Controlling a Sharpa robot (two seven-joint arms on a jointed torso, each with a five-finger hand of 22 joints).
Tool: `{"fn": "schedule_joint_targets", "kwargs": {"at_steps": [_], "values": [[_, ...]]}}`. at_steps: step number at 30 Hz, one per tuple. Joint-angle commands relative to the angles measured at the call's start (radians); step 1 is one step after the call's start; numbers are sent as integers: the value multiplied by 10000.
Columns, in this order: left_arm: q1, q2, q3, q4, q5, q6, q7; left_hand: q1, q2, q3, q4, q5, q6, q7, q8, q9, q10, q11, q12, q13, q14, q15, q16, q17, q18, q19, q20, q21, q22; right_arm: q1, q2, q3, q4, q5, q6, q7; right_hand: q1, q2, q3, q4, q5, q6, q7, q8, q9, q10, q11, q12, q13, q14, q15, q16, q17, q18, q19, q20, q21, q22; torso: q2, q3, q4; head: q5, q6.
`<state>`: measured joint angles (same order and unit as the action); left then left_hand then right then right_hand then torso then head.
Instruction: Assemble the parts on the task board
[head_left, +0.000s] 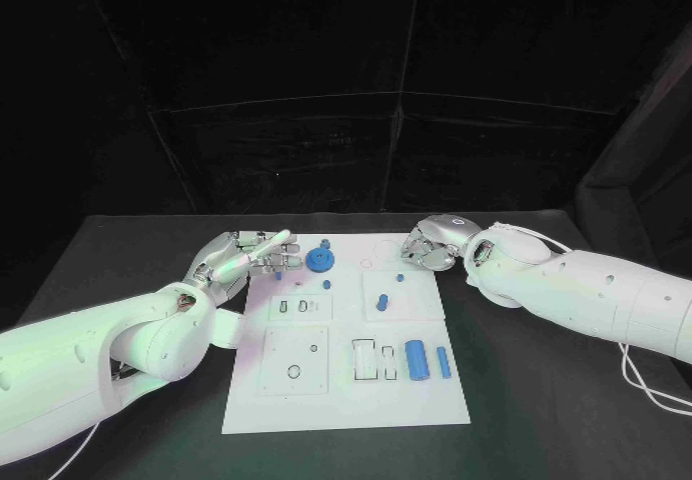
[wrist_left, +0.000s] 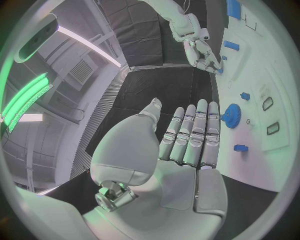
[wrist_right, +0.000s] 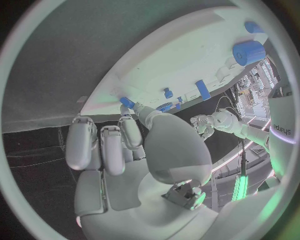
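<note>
The white task board lies in the middle of the black table. A blue gear stands near its far left, with small blue pegs around it. A blue cylinder and a blue bar lie on its right side. My left hand hovers at the board's far left corner, fingers straight and apart, holding nothing; the gear is just beyond them. My right hand is over the far right corner and pinches a small blue part at its thumb tip.
Several outlined slots and holes mark the board's near half. Black table surrounds the board on all sides. A dark curtain closes off the back.
</note>
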<state>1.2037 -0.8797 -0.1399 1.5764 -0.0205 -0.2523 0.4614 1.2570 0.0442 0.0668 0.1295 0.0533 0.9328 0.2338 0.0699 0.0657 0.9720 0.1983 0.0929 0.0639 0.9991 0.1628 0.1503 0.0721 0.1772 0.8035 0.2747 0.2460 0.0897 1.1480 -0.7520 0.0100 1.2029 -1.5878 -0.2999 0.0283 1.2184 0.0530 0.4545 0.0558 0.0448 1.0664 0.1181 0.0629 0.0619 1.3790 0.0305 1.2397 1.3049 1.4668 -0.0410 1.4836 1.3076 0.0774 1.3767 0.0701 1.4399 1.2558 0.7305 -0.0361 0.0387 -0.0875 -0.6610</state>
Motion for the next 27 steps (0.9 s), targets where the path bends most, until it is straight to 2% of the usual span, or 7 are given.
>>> {"fn": "schedule_joint_targets", "kwargs": {"at_steps": [1, 9, 27], "values": [[12, 0, 7, 14, -5, 97, -8, -5, 86, -8, -58, 45, 7, 246, -59, -12, 16, 58, -49, -9, 27, 0, -66, -16, 58, 63, -10, -51, -11, 2, -5, -7, 0, 48, -6, 69, 45, -6, 50, 120, 35, -101, -9, 4, 34, 4, 34, 52, 7, 699, 46, 21, 1040, -99, 18, 36, -48, 4, 2, 2, 1, -8, -9], [12, -3, 7, 14, -5, 98, -16, -5, 86, -8, -58, 45, 7, 246, -59, -12, 16, 58, -49, -9, 27, 0, -66, -16, 58, 63, -10, -51, -11, 3, 7, -7, -29, 71, 27, 25, 25, 96, 297, 350, 35, -149, -3, 4, 34, -8, 42, 59, 14, 702, 54, 32, 1065, -98, 17, 46, -51, 4, 2, -1, 6, -13, -20], [12, 4, 7, 12, -5, 84, -22, -28, 108, -15, -53, 47, -8, 255, -62, -14, -1, 67, -65, -10, 16, 8, -80, -19, 56, 60, -5, -60, -21, 3, 27, -7, -64, 83, -191, 48, 121, 29, 669, 473, 34, -260, 24, -7, 28, -24, 60, 72, 26, 705, 68, 42, 1091, -100, 20, 57, -51, 15, 1, 3, -7, -21, -21]]}}
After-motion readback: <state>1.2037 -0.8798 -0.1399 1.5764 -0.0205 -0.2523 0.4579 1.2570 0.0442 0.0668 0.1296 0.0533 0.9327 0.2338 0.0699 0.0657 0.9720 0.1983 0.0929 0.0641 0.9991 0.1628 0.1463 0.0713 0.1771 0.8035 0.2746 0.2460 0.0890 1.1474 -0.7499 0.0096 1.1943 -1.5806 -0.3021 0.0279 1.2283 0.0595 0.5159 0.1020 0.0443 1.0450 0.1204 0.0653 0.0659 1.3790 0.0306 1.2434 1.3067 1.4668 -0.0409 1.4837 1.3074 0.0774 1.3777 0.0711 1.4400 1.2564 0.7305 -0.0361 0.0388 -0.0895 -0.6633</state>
